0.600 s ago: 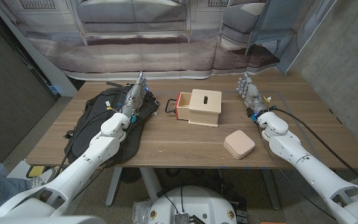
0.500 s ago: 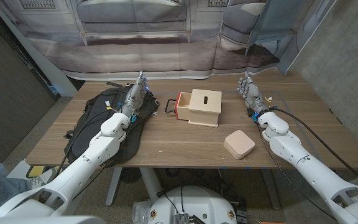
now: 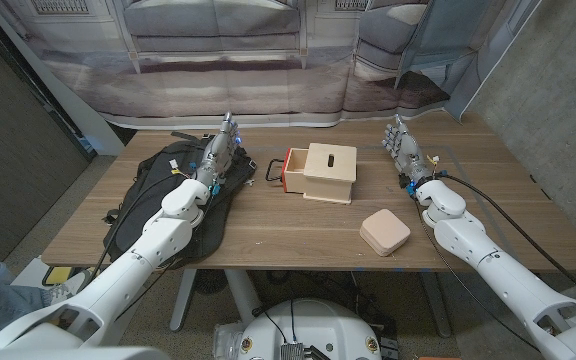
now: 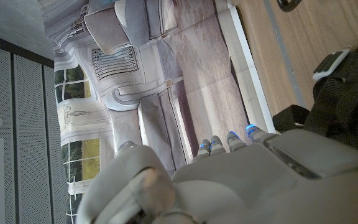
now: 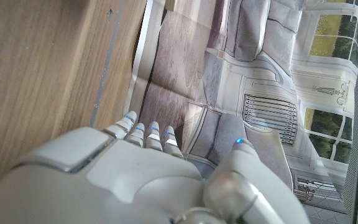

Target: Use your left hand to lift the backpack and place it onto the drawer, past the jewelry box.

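White-shelled, the left hand [image 3: 222,150] stands over the upper part of the black backpack [image 3: 163,195], fingers extended and together, pointing toward the far edge of the tabletop [image 3: 298,230]. It grasps nothing; whether it touches the fabric beneath cannot be determined. In the left wrist view the back of the left hand [image 4: 241,180] shows with the backpack's black straps [image 4: 347,81] just beside it.

The backpack lies flat on the tabletop, left of the drawer [image 3: 318,172]. Its long axis runs from the near-left edge of the tabletop diagonally toward the far edge, with the top end pointing at the far edge. The backpack and the drawer are near but apart.

The drawer is a pale wooden box with a red compartment pulled out on the side facing the backpack. The jewelry box [image 3: 384,231], pinkish and square, sits on the tabletop nearer than the drawer and to its right, well apart from the backpack.

The right hand [image 3: 404,152] stands upright on its edge right of the drawer, fingers straight, holding nothing.
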Motion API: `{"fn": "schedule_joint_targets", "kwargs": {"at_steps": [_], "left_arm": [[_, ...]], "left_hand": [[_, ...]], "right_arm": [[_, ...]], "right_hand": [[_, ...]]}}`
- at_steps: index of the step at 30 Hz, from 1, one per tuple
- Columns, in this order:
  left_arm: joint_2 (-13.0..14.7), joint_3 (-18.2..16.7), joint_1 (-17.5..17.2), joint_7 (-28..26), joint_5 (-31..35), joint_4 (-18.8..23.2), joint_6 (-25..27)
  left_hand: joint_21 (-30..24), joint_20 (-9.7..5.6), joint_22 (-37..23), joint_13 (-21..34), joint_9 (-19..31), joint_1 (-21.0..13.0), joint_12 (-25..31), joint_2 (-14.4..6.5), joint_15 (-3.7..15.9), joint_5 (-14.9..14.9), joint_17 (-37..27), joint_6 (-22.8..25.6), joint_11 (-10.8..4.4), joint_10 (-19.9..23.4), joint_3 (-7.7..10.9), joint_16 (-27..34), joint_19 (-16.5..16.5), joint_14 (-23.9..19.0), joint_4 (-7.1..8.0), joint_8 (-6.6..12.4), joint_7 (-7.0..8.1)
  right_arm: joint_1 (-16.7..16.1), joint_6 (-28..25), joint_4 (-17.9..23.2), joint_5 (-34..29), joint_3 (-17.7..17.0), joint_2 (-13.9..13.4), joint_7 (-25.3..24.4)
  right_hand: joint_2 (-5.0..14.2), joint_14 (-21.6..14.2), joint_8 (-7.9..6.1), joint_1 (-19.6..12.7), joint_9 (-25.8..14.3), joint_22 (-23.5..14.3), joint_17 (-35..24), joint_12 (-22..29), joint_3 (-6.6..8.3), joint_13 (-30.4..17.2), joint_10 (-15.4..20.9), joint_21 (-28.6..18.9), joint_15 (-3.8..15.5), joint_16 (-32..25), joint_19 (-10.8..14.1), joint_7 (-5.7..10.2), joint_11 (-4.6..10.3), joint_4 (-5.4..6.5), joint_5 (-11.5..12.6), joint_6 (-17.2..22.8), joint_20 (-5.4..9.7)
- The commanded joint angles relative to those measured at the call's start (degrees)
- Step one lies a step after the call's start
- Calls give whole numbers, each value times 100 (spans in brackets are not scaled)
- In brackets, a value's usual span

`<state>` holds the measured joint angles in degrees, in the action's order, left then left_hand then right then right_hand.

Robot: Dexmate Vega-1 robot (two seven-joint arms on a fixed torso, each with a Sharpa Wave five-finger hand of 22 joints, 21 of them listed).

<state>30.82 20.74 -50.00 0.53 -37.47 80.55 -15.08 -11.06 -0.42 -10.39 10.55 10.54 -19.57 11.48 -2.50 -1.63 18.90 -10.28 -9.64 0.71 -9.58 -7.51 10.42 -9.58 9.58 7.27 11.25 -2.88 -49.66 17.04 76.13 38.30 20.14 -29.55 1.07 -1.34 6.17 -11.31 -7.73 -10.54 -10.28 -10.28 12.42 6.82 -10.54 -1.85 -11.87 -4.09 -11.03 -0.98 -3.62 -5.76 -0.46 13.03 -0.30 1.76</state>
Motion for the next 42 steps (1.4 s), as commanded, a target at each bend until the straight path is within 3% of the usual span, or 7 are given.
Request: {"fn": "schedule_joint_targets", "kwargs": {"at_steps": [1,16,23,42], "left_arm": [[130,-7,-32,-127,115,304,102],[237,-23,-121,-146,186,490,94],[372,-78,-291,-325,348,799,54],[673,-313,-737,-428,530,1164,-226]], "left_hand": [[-55,-24,-21,15,14,-68,48,-19,-6,36,-20,-370,-8,-373,-50,64,-975,681,-20,30,-14],[-64,-21,-19,13,14,-97,67,-35,4,41,-18,-322,-19,-309,-58,73,-951,633,-36,43,-10],[-63,-26,-18,12,14,-114,68,-44,6,44,-17,-310,-6,-297,-61,72,-952,622,-44,43,-12],[-72,-37,-17,10,15,-169,91,-74,5,50,-15,-226,-16,-202,-68,89,-923,530,-71,63,-13]], "right_arm": [[-64,68,66,2,-35,1,-37],[-85,58,108,-59,-9,9,-115],[-46,82,44,-83,16,42,-104],[-39,82,104,-150,54,79,-190]], "right_hand": [[-11,-5,-32,-58,-11,-11,-25,45,28,-16,60,-30,25,-33,33,-51,-38,-13,15,44,84],[-4,-49,-28,-57,-11,-13,-28,53,18,-16,101,-27,26,-34,56,-55,-28,-17,6,60,79],[0,-61,-27,-58,-11,-13,-29,55,16,-16,112,-30,28,-33,75,-57,-29,-19,4,65,78],[7,-87,-20,-61,-11,-14,-31,54,5,-16,135,-23,25,-26,93,-66,-28,-26,-5,71,77]]}}
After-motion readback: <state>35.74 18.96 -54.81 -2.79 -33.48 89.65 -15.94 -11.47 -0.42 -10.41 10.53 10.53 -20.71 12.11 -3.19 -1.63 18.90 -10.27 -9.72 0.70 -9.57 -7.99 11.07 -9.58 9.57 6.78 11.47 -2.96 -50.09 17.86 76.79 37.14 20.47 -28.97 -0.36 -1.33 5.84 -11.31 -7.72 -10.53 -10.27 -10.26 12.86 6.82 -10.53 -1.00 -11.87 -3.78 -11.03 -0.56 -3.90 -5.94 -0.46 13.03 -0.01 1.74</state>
